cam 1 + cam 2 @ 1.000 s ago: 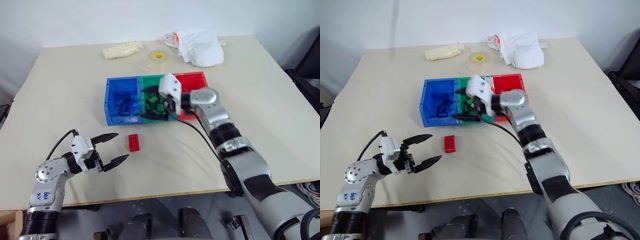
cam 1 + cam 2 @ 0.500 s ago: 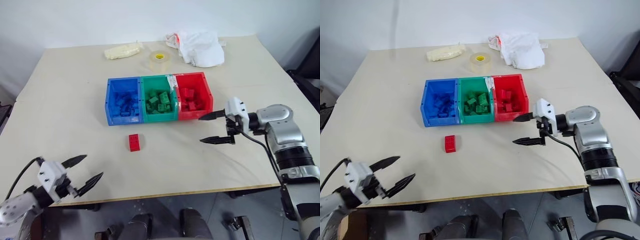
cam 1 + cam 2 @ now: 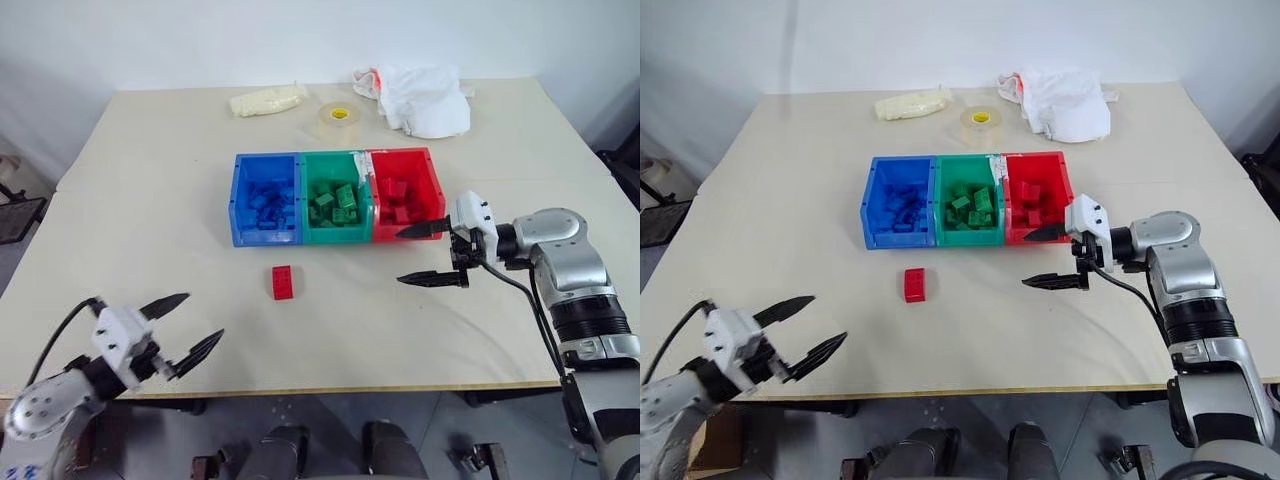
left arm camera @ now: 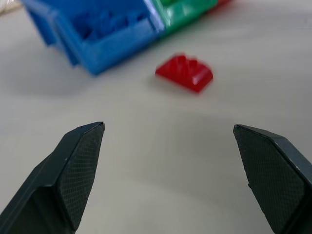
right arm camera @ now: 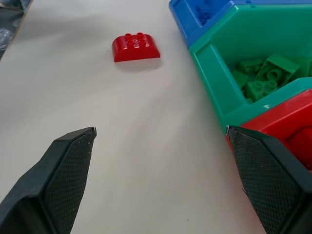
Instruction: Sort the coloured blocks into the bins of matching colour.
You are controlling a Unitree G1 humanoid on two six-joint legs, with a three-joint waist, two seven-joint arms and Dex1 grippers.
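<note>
Beige tabletop [image 3: 150, 200] against a pale wall, head views: three joined bins stand mid-table, the blue bin [image 3: 238, 200] at left, the green bin [image 3: 335, 234] in the middle and the red bin [image 3: 432, 187] at right, each holding blocks of its own colour. One red block [image 3: 283, 282] lies alone on the table, just near of the blue-green junction. At the far edge lie a roll of clear tape [image 3: 340, 117] and a white plastic bag [image 3: 425, 98]. The left gripper [image 3: 188, 325] hangs at the near left edge, pointing right and far, fingers spread wide and empty. The right gripper [image 3: 420, 254], near the red bin's near right corner, points left, likewise spread and empty.

Left wrist view: the red block [image 4: 185, 71] lies ahead between the parted fingers [image 4: 73, 170], well apart from them.

Right wrist view: the block's four studs and rounded ends show [image 5: 136, 47]. It is probably light, rigid and smooth; its flat long sides appear to offer the firmest hold.
</note>
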